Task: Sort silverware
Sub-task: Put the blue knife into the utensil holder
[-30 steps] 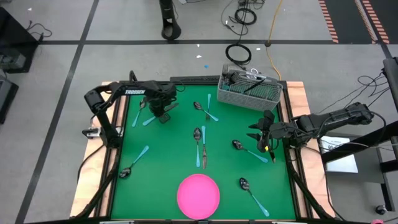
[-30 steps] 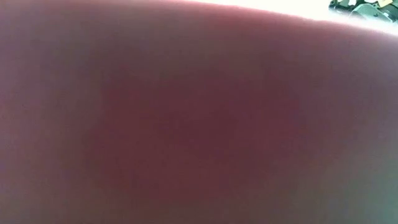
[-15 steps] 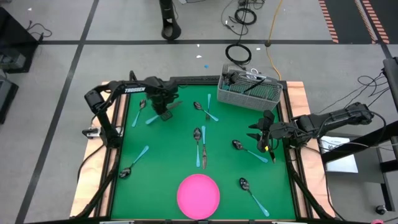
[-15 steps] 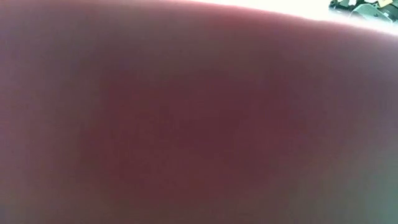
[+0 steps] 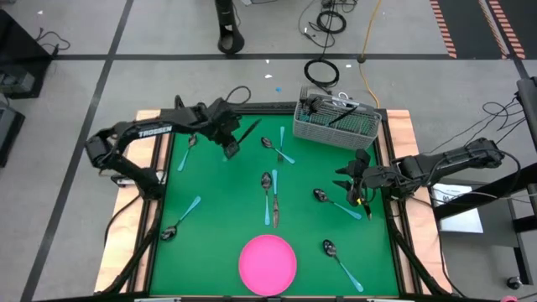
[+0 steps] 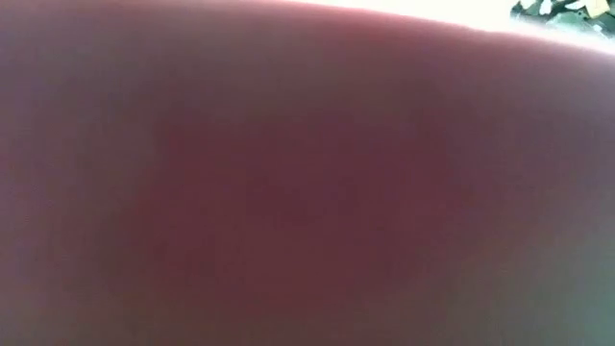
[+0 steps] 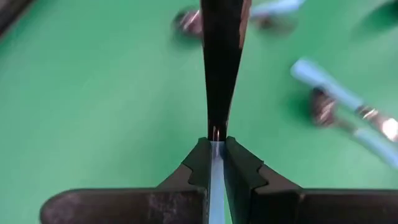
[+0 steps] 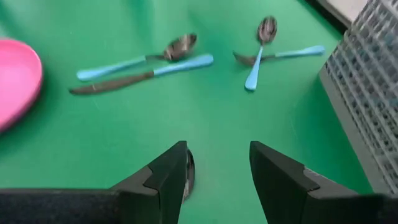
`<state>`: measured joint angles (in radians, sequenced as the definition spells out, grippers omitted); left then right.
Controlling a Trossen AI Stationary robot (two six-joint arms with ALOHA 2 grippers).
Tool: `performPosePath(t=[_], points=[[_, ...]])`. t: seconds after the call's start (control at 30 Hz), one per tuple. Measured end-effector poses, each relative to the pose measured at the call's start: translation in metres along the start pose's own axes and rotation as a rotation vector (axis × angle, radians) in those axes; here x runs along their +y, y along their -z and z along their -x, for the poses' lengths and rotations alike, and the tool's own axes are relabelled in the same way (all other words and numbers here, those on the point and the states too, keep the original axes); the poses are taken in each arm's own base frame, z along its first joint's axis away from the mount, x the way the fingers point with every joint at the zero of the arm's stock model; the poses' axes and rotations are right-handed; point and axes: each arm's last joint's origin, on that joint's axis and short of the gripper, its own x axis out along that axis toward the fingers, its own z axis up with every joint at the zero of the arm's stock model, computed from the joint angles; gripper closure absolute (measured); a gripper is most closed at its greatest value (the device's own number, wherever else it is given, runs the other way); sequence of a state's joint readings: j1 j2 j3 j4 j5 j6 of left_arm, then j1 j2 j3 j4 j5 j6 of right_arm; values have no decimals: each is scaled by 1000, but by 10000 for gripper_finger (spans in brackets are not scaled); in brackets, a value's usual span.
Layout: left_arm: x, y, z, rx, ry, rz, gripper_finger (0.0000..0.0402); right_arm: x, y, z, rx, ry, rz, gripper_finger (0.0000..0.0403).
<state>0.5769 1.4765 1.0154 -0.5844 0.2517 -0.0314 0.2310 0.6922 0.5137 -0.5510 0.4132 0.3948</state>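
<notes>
Light-blue-handled silverware lies scattered on the green mat: a spoon (image 5: 186, 153) at the far left, a crossed pair (image 5: 273, 148), a spoon and knife side by side (image 5: 270, 198), and single spoons (image 5: 331, 201), (image 5: 340, 260), (image 5: 179, 221). My left gripper (image 5: 231, 148) is at the far left above the mat, shut on a knife (image 5: 248, 131) with a dark blade. My right gripper (image 5: 347, 186) hangs open at the right side, over a spoon bowl (image 8: 189, 173). My left gripper pinches the knife's blue handle (image 7: 216, 163) between its two fingers, right where the dark blade (image 7: 221, 68) begins. The fingers slant down and the knife lies across them, so the blade sticks out to the side. The knife is clear of the mat.
A grey wire-mesh basket (image 5: 336, 126) with utensils in it stands at the far right corner. A round pink plate (image 5: 268, 263) sits at the near middle edge and a dark reddish blur fills the low view (image 6: 288, 192).
My left gripper has risen from the mat and tipped toward level, staying shut. The knife, which lay on the mat, has come up with it and is now clear, its blade pointing toward the far right.
</notes>
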Motion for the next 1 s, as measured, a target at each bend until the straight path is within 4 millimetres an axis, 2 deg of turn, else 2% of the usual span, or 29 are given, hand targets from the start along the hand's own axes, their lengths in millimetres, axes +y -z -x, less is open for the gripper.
performPosePath(t=[0.13,0.33,0.43,0.53,0.67,0.87,1.0], points=[[-21,-8,-4,-213,61,-70,378,0,1,-1,-11,2,21,238],[-58,-38,-3,-612,173,-214,378,3,-6,-1,-78,-28,30,238],[-69,-51,-4,-806,185,-253,378,3,-7,-1,-83,-31,28,238],[-74,-62,-14,-930,184,-264,378,3,-7,-1,-83,-31,28,238],[-81,-83,-33,-995,197,-274,378,3,-7,-1,-83,-31,27,238],[-87,-129,-61,-1040,183,-278,378,3,-6,-1,-76,-29,31,238],[-84,-159,-80,-1026,143,-303,378,3,-6,-1,-72,-27,33,238]])
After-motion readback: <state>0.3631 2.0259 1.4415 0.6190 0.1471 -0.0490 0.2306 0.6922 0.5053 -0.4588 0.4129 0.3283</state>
